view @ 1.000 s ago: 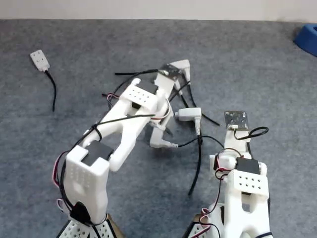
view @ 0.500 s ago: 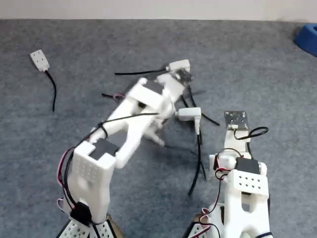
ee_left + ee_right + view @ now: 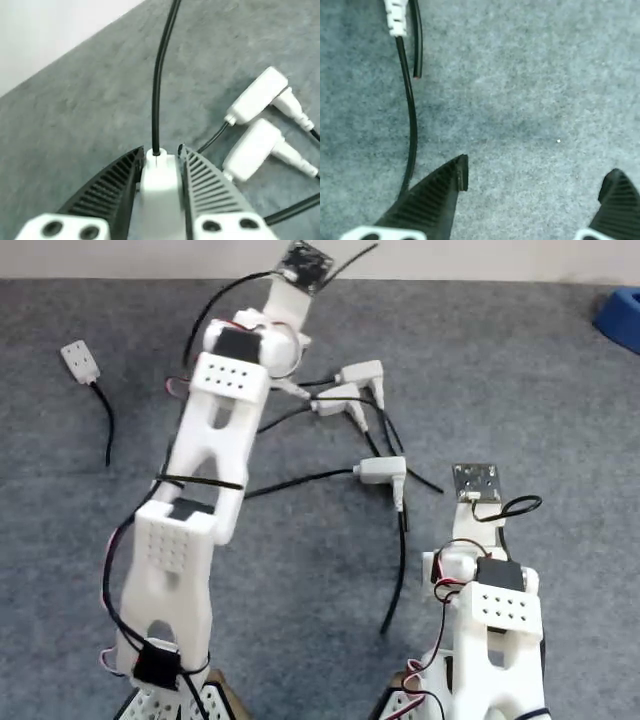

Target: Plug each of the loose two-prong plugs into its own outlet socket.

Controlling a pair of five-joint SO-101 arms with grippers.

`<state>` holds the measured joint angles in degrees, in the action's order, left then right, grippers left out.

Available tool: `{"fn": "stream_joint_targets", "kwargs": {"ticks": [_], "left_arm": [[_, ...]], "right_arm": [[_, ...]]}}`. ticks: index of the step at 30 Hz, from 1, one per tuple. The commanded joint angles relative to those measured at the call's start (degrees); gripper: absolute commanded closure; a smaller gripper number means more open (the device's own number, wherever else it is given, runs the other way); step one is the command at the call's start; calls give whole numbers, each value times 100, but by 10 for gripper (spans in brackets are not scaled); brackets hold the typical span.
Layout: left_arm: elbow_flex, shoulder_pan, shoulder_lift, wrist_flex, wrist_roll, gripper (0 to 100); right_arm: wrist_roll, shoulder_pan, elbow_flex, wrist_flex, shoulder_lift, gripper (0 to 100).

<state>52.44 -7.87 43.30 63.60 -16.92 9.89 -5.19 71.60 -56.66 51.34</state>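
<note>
Setting: robotics lab bench. Evidence: grey felt-like mat [image 3: 520,370] over the table, white printed-plastic arm [image 3: 200,490] and its twin [image 3: 495,630] with bare servo wiring (hobby-grade), plain white wall strip [image 3: 450,258] behind.

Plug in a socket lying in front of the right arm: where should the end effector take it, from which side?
Likely the white body of the socket, mid-length, across its two long sides, coming straight down. It lies flat on the carpet with nothing over it; cords leave both ends, so stay off those. The right end effector is open.
</note>
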Motion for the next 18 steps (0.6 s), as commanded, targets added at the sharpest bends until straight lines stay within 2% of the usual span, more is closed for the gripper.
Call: {"fn": "stream_joint_targets", "kwargs": {"ticks": [1, 3, 5, 10, 15, 18], "left_arm": [[1130, 382, 224, 255, -88, 782], [1464, 585, 277, 686, -527, 703], [1692, 848, 303, 1011, -765, 671], [1912, 1578, 295, 1248, -774, 681], [1868, 2756, 330, 1125, -765, 690], [1710, 3459, 708, 422, -756, 711]], "right_arm": [[-18, -31, -57, 75, 145, 606], [-18, -22, -48, 75, 145, 606], [-18, -22, -48, 75, 136, 606], [-18, -22, -40, 75, 145, 606], [-18, -22, -40, 75, 145, 606], [-18, -22, -40, 75, 145, 606]]}}
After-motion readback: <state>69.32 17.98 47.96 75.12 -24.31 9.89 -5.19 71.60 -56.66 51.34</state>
